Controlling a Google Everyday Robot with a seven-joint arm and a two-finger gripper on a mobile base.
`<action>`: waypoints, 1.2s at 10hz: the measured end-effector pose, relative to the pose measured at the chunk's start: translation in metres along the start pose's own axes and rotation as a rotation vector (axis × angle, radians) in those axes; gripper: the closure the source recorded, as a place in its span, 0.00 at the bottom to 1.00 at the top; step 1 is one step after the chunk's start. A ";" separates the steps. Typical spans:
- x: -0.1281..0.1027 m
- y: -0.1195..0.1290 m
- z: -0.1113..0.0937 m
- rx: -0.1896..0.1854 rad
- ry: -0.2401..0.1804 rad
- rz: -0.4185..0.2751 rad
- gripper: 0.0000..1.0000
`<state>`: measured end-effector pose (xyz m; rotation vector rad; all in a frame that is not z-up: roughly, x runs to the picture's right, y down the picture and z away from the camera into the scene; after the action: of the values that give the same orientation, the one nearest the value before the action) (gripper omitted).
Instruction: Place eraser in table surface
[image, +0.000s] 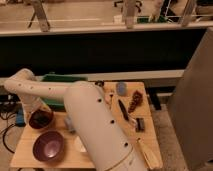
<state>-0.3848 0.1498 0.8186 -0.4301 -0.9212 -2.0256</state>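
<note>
gripper (37, 112): at end of smooth white arm (95, 125), just at round dark bowl (42, 120), left side of table (153, 127) | open or closed: cannot tell | eraser: cannot tell where | table: light tan wood, rectangular | round purple bowl (48, 145): front-left

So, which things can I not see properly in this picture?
Camera view:
- The eraser: I cannot find it; the arm may hide it.
- The gripper: at the left over the dark bowl; its tip merges with the bowl's dark inside.
- The table: its middle is covered by the arm.
- The green tray: mostly behind the arm.
</note>
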 end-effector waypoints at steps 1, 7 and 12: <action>0.000 0.000 -0.001 0.015 0.010 -0.004 0.31; 0.001 -0.002 -0.003 0.041 0.031 -0.026 0.43; 0.000 0.004 0.001 -0.016 -0.018 -0.007 0.43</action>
<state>-0.3811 0.1495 0.8212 -0.4545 -0.9195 -2.0399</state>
